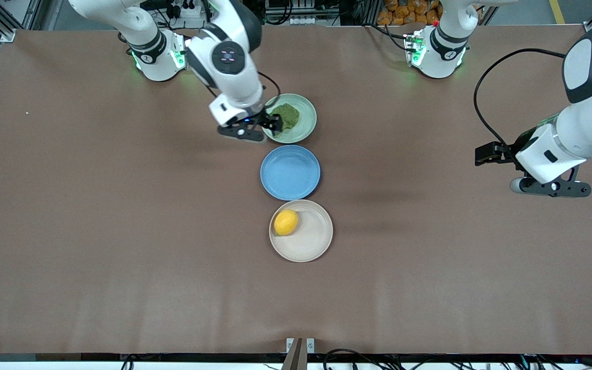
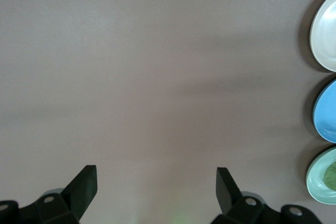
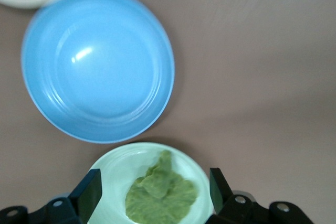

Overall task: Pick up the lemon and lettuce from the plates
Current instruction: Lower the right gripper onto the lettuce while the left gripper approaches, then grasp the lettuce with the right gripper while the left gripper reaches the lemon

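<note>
The lettuce (image 1: 288, 116) lies on the mint green plate (image 1: 307, 128), farthest from the front camera in a row of three plates. My right gripper (image 1: 273, 123) hangs open over this plate, its fingers apart on either side of the lettuce (image 3: 161, 195) in the right wrist view, above it. The lemon (image 1: 285, 222) sits on the beige plate (image 1: 310, 241), nearest the front camera. My left gripper (image 1: 487, 154) is open and empty over bare table toward the left arm's end; in its wrist view its fingertips (image 2: 86, 178) frame bare table.
An empty bright blue plate (image 1: 290, 172) sits between the mint and beige plates; it also shows in the right wrist view (image 3: 97, 62). The left wrist view shows the edges of all three plates, the blue one (image 2: 326, 113) in the middle.
</note>
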{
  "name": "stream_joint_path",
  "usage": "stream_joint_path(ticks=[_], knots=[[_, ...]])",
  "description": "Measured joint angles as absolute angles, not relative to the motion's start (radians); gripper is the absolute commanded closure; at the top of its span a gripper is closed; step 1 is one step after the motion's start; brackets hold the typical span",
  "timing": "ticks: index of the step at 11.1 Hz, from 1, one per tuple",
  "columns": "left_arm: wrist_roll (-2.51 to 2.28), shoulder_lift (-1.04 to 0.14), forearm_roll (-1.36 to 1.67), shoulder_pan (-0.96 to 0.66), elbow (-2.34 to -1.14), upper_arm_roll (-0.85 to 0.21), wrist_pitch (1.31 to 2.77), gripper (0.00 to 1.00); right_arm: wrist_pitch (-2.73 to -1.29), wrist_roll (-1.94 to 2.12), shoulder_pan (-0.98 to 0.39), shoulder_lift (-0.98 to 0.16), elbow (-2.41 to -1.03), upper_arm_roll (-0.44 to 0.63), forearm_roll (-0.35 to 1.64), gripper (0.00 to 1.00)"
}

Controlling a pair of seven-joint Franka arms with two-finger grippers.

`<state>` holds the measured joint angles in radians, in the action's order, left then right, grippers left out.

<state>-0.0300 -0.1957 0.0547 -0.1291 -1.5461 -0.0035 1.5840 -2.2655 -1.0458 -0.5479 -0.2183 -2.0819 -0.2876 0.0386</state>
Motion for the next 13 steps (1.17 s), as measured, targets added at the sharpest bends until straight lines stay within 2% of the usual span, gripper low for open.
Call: stream_joint_path(ticks=[3,5,7,8,11,12,13], knots=[[-0.030,-0.223,0.055,-0.129,-1.546,-0.004,1.588,0.00,-2.360,-1.255,-0.663,-0.351,-2.082,-0.288,-0.059,0.11],[-0.030,-0.234,0.058,-0.130,-1.546,-0.005,1.601,0.00,-2.393,-1.317,-0.686,-0.403,-2.082,-0.290,-0.082,0.11],[-0.030,-0.260,0.063,-0.152,-1.546,-0.008,1.633,0.00,-2.407,-1.334,-0.687,-0.434,-2.081,-0.298,-0.085,0.14],[-0.046,-0.286,0.064,-0.178,-1.547,-0.009,1.662,0.00,-2.408,-1.352,-0.689,-0.443,-2.081,-0.302,-0.100,0.18],[-0.140,-0.376,0.064,-0.258,-1.546,-0.012,1.766,0.00,-2.423,-1.410,-0.695,-0.469,-2.081,-0.311,-0.132,0.48],[-0.151,-0.403,0.066,-0.280,-1.545,-0.013,1.812,0.00,-2.431,-1.425,-0.696,-0.480,-2.081,-0.311,-0.139,0.75],[-0.187,-0.429,0.077,-0.306,-1.544,-0.014,1.867,0.00,-2.438,-1.438,-0.698,-0.488,-2.081,-0.311,-0.145,0.96]])
